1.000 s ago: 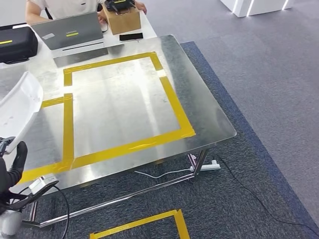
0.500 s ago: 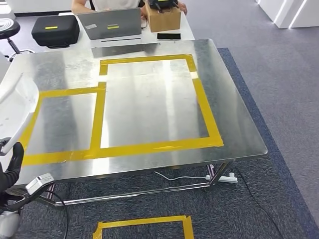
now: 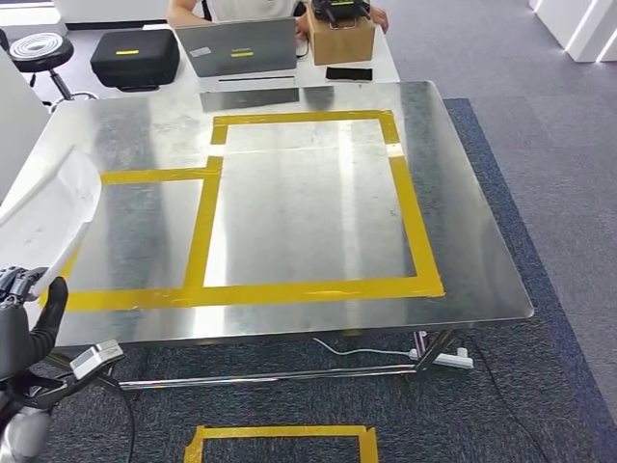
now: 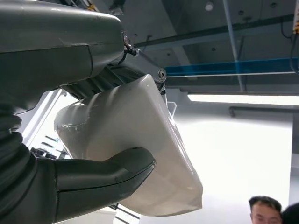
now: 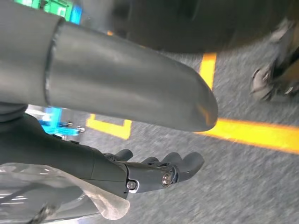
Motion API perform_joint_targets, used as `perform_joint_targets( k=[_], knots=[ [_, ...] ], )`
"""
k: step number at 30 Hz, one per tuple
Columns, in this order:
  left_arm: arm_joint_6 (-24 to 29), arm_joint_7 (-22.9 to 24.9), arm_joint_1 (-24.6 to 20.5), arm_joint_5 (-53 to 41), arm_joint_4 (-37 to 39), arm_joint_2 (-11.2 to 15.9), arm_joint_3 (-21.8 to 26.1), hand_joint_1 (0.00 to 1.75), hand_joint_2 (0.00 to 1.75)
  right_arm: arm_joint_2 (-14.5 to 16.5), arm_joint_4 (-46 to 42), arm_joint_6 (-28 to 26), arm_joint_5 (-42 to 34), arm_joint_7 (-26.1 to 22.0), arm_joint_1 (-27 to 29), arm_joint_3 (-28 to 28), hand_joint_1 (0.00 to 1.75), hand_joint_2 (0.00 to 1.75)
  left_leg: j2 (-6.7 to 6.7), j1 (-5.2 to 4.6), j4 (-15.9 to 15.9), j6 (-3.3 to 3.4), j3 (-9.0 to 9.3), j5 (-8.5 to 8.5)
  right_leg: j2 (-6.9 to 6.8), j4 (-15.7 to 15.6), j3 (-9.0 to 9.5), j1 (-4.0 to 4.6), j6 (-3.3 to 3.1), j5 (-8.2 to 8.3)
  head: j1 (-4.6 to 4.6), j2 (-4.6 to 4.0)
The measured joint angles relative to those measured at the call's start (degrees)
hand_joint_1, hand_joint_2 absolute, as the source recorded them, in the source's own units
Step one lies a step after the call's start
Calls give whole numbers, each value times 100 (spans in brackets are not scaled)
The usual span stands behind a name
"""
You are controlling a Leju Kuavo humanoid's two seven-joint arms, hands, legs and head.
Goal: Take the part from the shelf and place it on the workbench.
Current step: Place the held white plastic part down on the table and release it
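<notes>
Sitting at the far edge beyond the steel surface (image 3: 466, 231), a cardboard box (image 3: 340, 39) carries a dark device on top; a black case (image 3: 135, 58), a laptop (image 3: 238, 48) and a phone (image 3: 349, 73) lie alongside. Yellow tape (image 3: 291, 289) marks rectangles on the surface, and grey carpet (image 3: 552, 174) runs around it. The left hand (image 3: 25, 323) grips the white part (image 3: 47, 217), thumb under and fingers over, at the surface's near left corner. The right hand (image 5: 151, 172) hangs over the carpet, fingers extended, holding nothing.
</notes>
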Motion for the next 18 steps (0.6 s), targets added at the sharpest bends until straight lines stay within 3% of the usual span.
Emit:
perform_joint_targets(
  k=[6, 11, 18],
  knots=[
    [-1, 141, -86, -41, 282, 100, -312, 175, 175, 0, -1, 17, 36, 5, -8, 0, 0, 0, 1, 7, -61, -26, 38, 21, -1, 2, 12, 18, -47, -14, -1, -1],
    [-1, 388, -246, 11, 704, 255, -634, 175, 175, -3, 0, 45, 108, 5, -14, 2, 0, 0, 1, 20, -74, -140, 37, 23, -2, 7, 10, 27, -63, -18, 2, -1],
    [-1, 730, -481, -22, 1321, 478, -1060, 175, 175, -3, -1, 79, 177, 5, -18, 8, 0, 0, 1, 15, -65, -154, 28, 17, -1, 3, 13, 19, -62, -17, 4, 0]
  ],
)
